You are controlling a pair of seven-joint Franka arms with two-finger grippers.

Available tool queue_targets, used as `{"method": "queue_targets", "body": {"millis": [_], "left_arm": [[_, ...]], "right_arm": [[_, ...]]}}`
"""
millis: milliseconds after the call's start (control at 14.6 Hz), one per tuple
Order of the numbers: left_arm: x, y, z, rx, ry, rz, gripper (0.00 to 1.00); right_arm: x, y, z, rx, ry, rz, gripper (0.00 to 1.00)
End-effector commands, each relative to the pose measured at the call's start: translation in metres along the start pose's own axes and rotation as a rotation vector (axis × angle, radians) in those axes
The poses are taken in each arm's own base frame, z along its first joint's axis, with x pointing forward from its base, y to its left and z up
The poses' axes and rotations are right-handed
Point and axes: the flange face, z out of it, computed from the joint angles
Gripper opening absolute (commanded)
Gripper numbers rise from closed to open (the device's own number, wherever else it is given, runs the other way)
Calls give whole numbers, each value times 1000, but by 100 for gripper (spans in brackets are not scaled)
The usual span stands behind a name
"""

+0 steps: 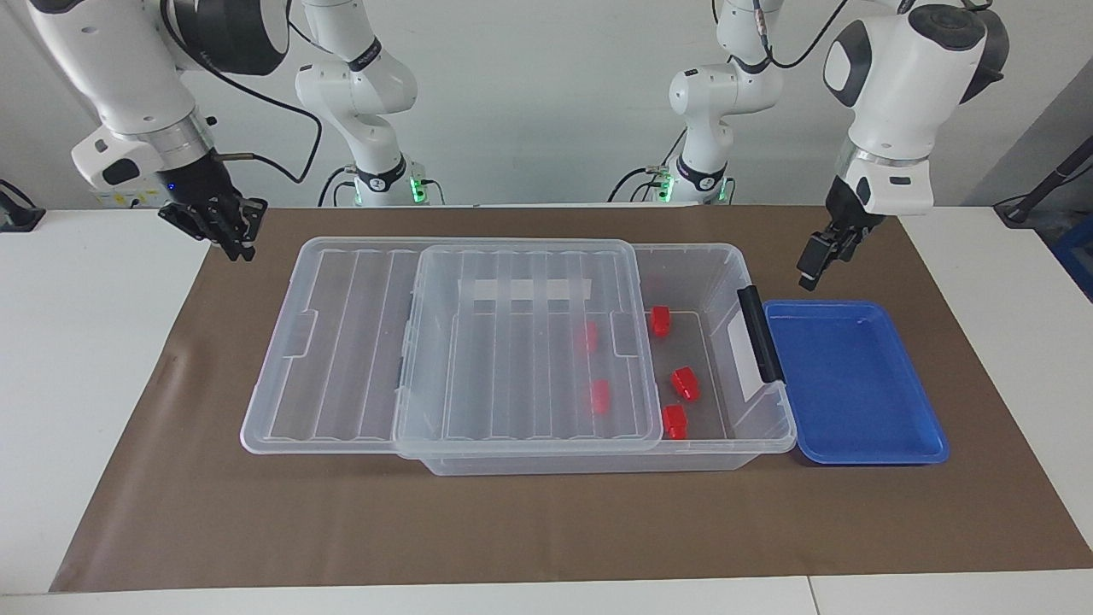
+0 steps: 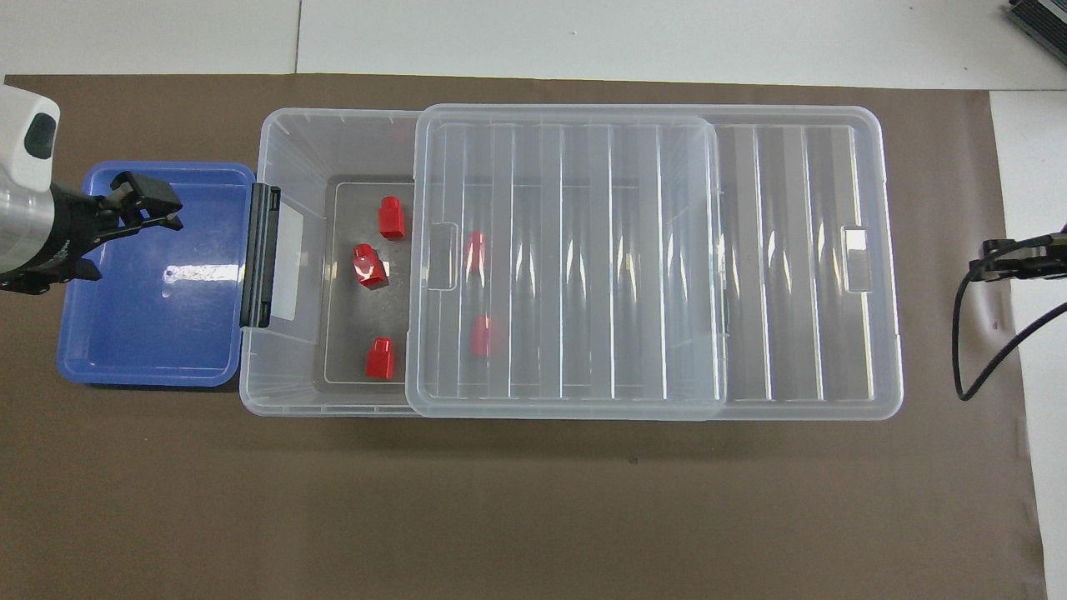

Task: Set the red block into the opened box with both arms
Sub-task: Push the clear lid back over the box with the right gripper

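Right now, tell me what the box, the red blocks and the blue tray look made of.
Box: clear glossy plastic, the blocks showing through its walls and ribbed lid. Red blocks: hard shiny plastic, with bright glints. Blue tray: probably moulded plastic, smooth, with reflections on its floor.

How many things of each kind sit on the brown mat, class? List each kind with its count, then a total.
Red blocks: 5
Clear box: 1
Clear lid: 1
Blue tray: 1
Total: 8
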Motion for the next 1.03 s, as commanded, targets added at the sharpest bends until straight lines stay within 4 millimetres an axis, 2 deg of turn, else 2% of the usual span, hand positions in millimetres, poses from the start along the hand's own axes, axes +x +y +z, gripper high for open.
{"method": "queue_targets", "body": {"millis": [0,205,411,548,685,959], "left_arm": [[-7,-4,-1,-7,-13,73,100],[-10,4,-2,-12,-6,90,100],[-12,14,-3,-23,17,109,100],[-10,11,-2,-22,16,114,100],[-8,6,-2,-20,15,193,100],[-6,5,-3,-23,27,229,100]], "right_arm": [[11,9,28,12,30,-83,0],[21,28,53,-1,43,-143,0],[28,33,76,18,41,-151,0],[33,22,84,75,55,-133,0],[37,15,88,80,58,-137,0],[45,-20,92,107,53,-129,0]]}}
